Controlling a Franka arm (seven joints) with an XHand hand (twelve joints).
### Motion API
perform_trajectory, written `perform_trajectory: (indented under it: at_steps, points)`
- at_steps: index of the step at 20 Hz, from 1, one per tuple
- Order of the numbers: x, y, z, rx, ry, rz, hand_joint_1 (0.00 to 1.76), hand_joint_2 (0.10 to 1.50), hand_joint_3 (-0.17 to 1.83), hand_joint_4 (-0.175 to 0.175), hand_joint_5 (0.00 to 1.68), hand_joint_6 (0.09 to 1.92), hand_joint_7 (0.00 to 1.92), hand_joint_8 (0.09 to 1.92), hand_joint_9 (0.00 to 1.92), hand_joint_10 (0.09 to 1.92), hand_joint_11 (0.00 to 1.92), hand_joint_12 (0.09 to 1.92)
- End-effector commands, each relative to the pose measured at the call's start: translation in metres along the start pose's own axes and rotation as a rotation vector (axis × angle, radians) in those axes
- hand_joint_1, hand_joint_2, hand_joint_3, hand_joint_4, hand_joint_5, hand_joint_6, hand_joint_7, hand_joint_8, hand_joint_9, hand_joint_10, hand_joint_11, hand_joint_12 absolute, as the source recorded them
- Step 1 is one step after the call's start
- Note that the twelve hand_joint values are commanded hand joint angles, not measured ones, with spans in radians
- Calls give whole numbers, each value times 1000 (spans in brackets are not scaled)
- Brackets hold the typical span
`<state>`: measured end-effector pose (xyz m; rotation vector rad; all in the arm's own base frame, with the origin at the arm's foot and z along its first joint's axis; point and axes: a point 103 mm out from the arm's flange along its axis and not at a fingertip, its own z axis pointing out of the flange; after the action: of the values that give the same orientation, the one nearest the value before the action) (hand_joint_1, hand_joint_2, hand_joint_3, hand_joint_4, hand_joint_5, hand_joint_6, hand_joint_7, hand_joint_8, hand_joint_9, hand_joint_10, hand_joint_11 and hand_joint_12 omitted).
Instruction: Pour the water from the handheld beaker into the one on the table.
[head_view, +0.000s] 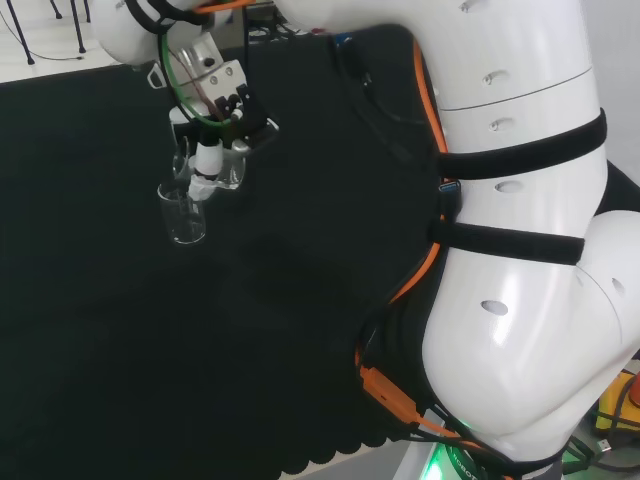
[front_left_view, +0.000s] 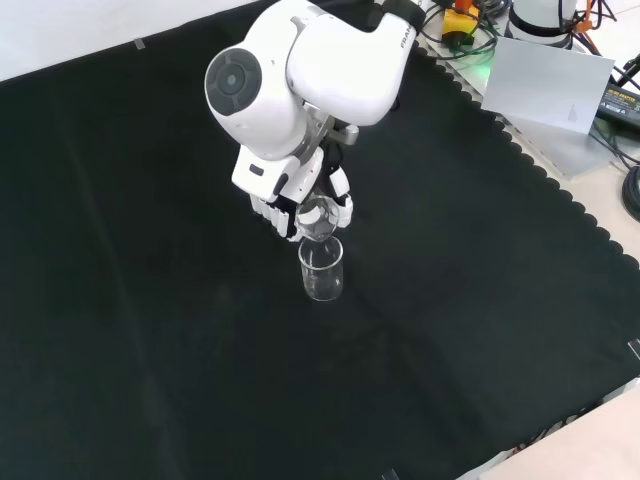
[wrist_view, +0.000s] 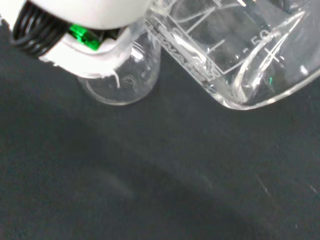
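A clear glass beaker (front_left_view: 321, 270) stands upright on the black cloth (front_left_view: 150, 300); the head view shows the same beaker (head_view: 183, 213) at the upper left. Just above it, the black and white hand (front_left_view: 300, 205) is curled round a second clear beaker (front_left_view: 318, 220), which is tipped over with its mouth close above the standing one's rim. In the head view the hand (head_view: 215, 150) holds that tilted beaker (head_view: 231, 166) to the right of the standing beaker. The wrist view shows the held beaker (wrist_view: 240, 55) close up, printed with scale marks, and the standing beaker (wrist_view: 125, 80) past a white part of the hand (wrist_view: 95, 55).
The arm's big white links (head_view: 520, 250) stand at the head view's right. In the front view the cloth's scalloped edge (front_left_view: 540, 160) runs along the right, with a grey box (front_left_view: 560, 100) and cables (front_left_view: 620, 120) beyond it.
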<state>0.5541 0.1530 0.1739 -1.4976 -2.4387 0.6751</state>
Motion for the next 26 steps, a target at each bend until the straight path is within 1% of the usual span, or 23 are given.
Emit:
perform_trajectory:
  at_steps: [1, 6, 9, 18, 21, 26]
  points:
    - [-4, -15, 1, 6, -19, -3, 1287, 631, 863, -175, 1074, 1078, 1137, 1056, 1326, 994, 1110, 880]
    - [-8, -21, 1, 24, -65, 11, 1287, 631, 865, -175, 1074, 1079, 1137, 1057, 1326, 997, 1109, 879]
    - [-1, -20, -2, 34, -78, 16, 1287, 630, 866, -175, 1074, 1080, 1137, 1058, 1326, 999, 1108, 879]
    - [6, -20, -6, 56, -110, 29, 1287, 628, 872, -175, 1073, 1085, 1136, 1063, 1326, 1006, 1105, 879]
    - [9, -21, -7, 57, -127, 24, 1287, 627, 874, -175, 1072, 1088, 1135, 1066, 1326, 1008, 1104, 879]
    - [12, -19, -8, 75, -152, 29, 1287, 625, 880, -175, 1071, 1093, 1134, 1071, 1325, 1013, 1100, 881]
